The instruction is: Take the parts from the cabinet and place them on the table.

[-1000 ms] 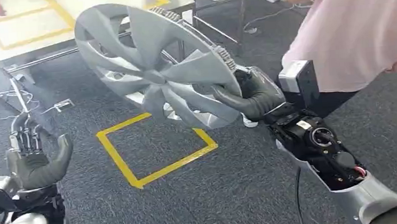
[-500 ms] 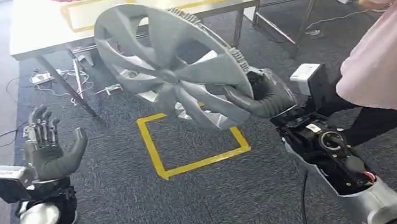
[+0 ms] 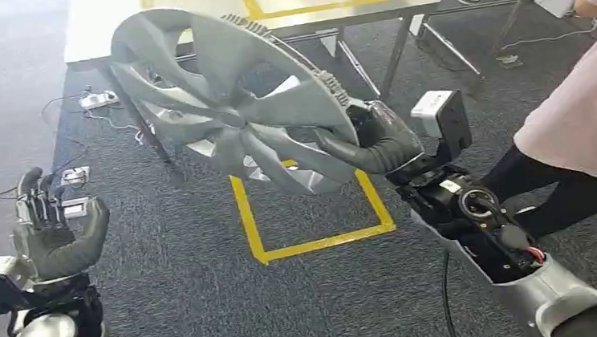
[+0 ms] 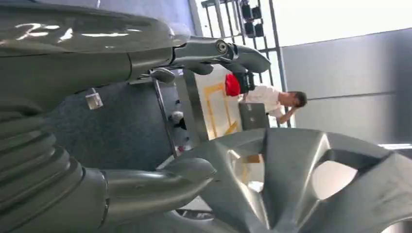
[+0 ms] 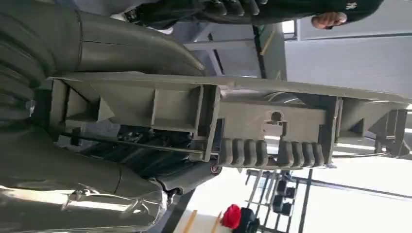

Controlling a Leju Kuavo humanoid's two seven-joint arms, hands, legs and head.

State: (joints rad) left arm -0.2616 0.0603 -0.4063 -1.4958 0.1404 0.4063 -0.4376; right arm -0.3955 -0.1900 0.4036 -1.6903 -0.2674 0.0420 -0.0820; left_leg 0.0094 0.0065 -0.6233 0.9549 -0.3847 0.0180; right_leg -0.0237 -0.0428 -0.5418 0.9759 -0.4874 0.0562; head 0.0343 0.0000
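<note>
Above dark carpet, silver spoked hubcap (image 3: 234, 101) gripped by right hand (image 3: 378, 142), left hand (image 3: 52, 232) spread, holding nothing

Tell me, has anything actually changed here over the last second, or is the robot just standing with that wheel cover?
Mostly the robot's own view has swung: the table and the yellow floor square slid across the picture, so the camera moved, not they. The right hand still grips the wheel cover by its rim, held up and tilted as before. The left hand stays raised with fingers apart, holding nothing.
</note>
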